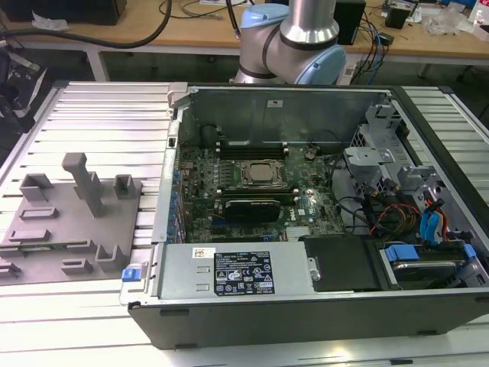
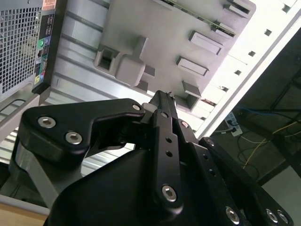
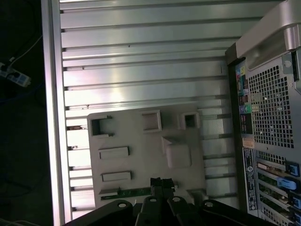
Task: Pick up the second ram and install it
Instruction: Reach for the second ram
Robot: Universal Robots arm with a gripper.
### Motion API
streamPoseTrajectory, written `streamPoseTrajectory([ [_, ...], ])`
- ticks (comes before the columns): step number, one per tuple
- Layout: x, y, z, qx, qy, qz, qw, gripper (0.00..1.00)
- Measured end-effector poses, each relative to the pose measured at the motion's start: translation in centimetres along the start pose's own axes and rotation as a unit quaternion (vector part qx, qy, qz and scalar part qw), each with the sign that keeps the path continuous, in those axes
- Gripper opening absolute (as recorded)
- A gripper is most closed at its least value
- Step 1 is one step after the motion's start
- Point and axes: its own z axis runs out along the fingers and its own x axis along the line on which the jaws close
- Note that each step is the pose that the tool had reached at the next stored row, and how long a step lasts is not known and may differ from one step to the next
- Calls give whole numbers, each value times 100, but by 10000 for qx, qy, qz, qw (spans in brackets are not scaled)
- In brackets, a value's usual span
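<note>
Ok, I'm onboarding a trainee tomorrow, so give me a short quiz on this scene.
1. True or false: the computer case lies with its side open.
2. In the first wrist view, the green ram stick lies: A) on the grey tray, B) inside the case, C) under the case.
3. Fill in: in the exterior view, the tray sits on the case's ____ side.
Key: 1 true; 2 A; 3 the exterior view's left.

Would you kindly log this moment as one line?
phase: pre-grasp | gripper: shut, above grey fixture tray | second ram: at tray edge, not grasped
</note>
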Motion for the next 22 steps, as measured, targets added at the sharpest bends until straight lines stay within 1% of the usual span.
streamPoseTrajectory([
  [4,70,-24,3,0,0,-1,10000,11],
  [8,107,-38,7,0,0,0,10000,11],
  [22,196,-70,28,0,0,0,10000,11],
])
